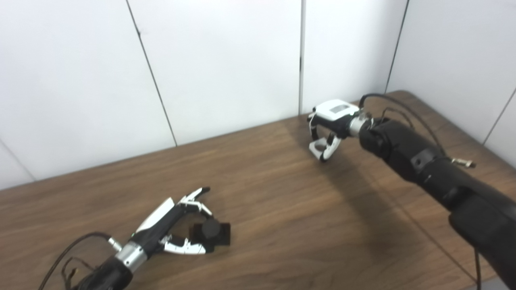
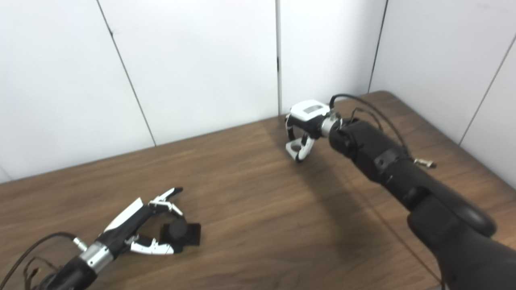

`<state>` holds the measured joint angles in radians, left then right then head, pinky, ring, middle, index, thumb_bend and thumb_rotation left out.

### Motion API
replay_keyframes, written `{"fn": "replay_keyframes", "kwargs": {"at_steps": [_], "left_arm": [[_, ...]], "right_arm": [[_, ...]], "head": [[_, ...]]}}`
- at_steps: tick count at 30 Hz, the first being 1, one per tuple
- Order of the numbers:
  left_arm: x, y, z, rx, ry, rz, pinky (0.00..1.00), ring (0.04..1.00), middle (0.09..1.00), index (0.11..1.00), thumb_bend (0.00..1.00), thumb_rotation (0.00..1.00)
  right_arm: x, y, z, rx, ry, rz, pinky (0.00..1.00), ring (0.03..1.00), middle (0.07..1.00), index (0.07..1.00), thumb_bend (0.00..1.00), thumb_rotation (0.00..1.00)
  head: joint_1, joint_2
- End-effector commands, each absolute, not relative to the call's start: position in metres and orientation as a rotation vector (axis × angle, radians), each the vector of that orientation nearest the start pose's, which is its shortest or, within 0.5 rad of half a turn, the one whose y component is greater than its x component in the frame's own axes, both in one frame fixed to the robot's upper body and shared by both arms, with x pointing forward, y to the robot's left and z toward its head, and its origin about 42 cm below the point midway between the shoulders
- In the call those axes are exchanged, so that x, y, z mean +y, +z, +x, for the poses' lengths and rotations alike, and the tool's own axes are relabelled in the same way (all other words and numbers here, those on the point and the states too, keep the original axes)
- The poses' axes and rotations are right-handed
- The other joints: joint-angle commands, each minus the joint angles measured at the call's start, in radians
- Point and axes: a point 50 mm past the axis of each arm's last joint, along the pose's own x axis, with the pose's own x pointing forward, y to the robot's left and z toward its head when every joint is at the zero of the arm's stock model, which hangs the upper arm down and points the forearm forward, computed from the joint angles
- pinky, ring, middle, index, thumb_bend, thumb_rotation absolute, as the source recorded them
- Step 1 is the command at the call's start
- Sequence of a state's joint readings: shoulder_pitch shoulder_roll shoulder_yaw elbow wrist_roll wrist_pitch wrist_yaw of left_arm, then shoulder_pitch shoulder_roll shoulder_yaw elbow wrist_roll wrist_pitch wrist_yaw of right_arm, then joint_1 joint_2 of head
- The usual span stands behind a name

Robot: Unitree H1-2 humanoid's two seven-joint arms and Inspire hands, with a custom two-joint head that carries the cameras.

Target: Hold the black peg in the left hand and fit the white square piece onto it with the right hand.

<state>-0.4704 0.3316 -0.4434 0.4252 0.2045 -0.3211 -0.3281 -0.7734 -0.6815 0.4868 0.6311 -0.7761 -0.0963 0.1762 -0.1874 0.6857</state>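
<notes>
The black peg, a short cylinder on a square black base, rests on the wooden table at the front left. My left hand lies low around it, with curled fingers against its far side and the thumb against its near side. One finger points forward, clear of the peg. At the back of the table my right hand points down, its fingers curled on the white square piece. That piece has a hole and sits at table level.
White wall panels close off the table's far edge just behind the right hand. The table's right corner is rounded. Loose cables run along both forearms.
</notes>
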Motion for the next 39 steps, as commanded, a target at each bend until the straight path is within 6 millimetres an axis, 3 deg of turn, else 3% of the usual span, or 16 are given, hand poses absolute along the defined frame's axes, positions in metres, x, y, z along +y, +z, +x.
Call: {"fn": "replay_keyframes", "kwargs": {"at_steps": [1, 5, 11, 15, 24, 32, 39], "left_arm": [[0.196, 0.090, 0.384, -0.017, -0.883, 0.759, 1.00, 1.000, 1.000, 0.490, 0.52, 0.08], [0.185, 0.089, 0.387, -0.025, -0.884, 0.767, 1.00, 1.000, 1.000, 0.490, 0.52, 0.08], [0.173, 0.089, 0.391, -0.021, -0.883, 0.770, 1.00, 1.000, 1.000, 0.489, 0.52, 0.08], [0.169, 0.089, 0.392, -0.021, -0.880, 0.770, 1.00, 1.000, 1.000, 0.489, 0.52, 0.08], [0.171, 0.090, 0.393, -0.023, -0.877, 0.774, 1.00, 1.000, 1.000, 0.491, 0.52, 0.08], [0.170, 0.092, 0.394, -0.025, -0.880, 0.777, 1.00, 1.000, 1.000, 0.493, 0.52, 0.08], [0.168, 0.093, 0.394, -0.030, -0.880, 0.777, 1.00, 1.000, 1.000, 0.493, 0.52, 0.08]], "right_arm": [[-0.378, 0.265, 0.491, -0.043, 0.275, -1.693, 1.00, 0.989, 0.892, 0.487, 0.52, 0.14], [-0.375, 0.280, 0.487, -0.121, 0.282, -1.669, 1.00, 0.989, 0.896, 0.486, 0.52, 0.14], [-0.372, 0.294, 0.483, -0.210, 0.315, -1.667, 1.00, 0.990, 0.892, 0.486, 0.52, 0.14], [-0.364, 0.299, 0.480, -0.264, 0.341, -1.659, 1.00, 0.996, 0.891, 0.485, 0.52, 0.14], [-0.328, 0.309, 0.471, -0.432, 0.405, -1.614, 1.00, 0.989, 0.872, 0.483, 0.52, 0.14], [-0.281, 0.321, 0.453, -0.617, 0.502, -1.531, 1.00, 0.992, 0.876, 0.482, 0.52, 0.14], [-0.253, 0.326, 0.440, -0.686, 0.557, -1.488, 1.00, 0.994, 0.875, 0.482, 0.52, 0.14]], "head": [[0.029, 0.005], [0.126, 0.018], [0.205, 0.031], [0.212, 0.036], [0.203, 0.039], [0.194, 0.041], [0.196, 0.044]]}}
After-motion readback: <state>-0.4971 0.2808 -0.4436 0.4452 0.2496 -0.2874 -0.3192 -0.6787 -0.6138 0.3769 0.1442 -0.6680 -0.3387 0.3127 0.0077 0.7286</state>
